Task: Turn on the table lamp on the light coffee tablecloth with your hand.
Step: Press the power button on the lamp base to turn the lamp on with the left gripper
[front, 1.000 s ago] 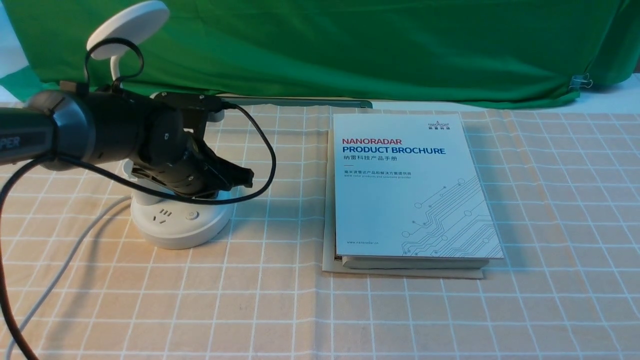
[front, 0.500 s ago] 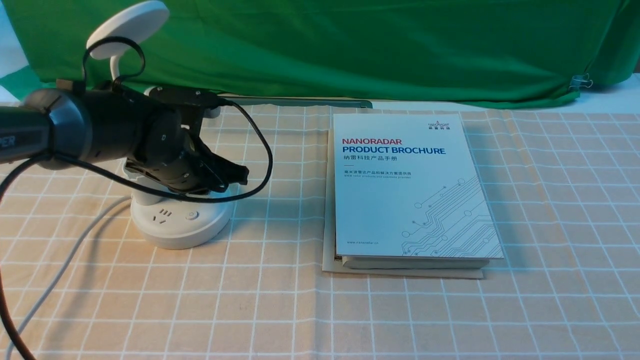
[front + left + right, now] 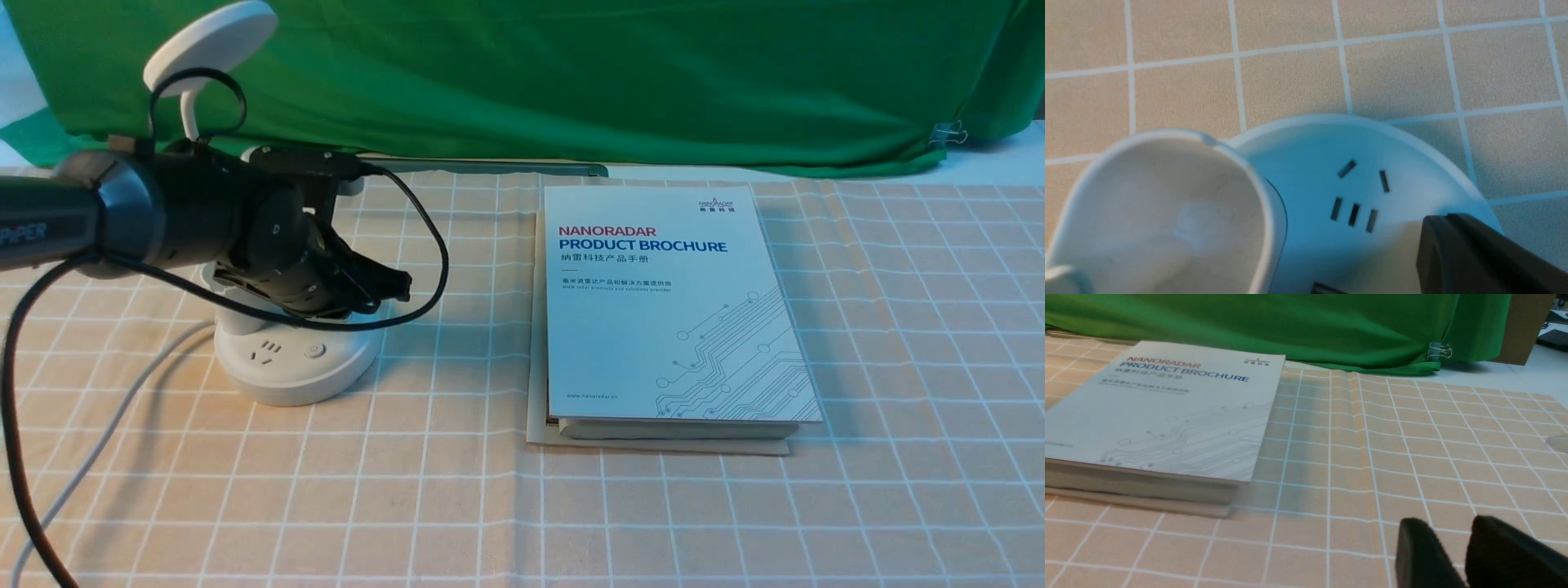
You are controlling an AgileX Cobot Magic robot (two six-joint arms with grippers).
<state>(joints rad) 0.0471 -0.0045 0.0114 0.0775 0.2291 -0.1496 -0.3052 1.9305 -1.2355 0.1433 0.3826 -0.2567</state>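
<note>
The left hand [image 3: 1447, 216] and its looping cable [image 3: 416, 314] hide part of the table lamp [image 3: 290, 371], which stands on the light coffee tablecloth [image 3: 392, 506]; its fingers are closed. The lamp is smooth white plastic: flat disc head, thin neck, round slotted base. The cloth looks matte, gridded.

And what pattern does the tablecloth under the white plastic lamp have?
Thin white lines forming a square grid on light tan-beige cloth; clearest in the front view.
</note>
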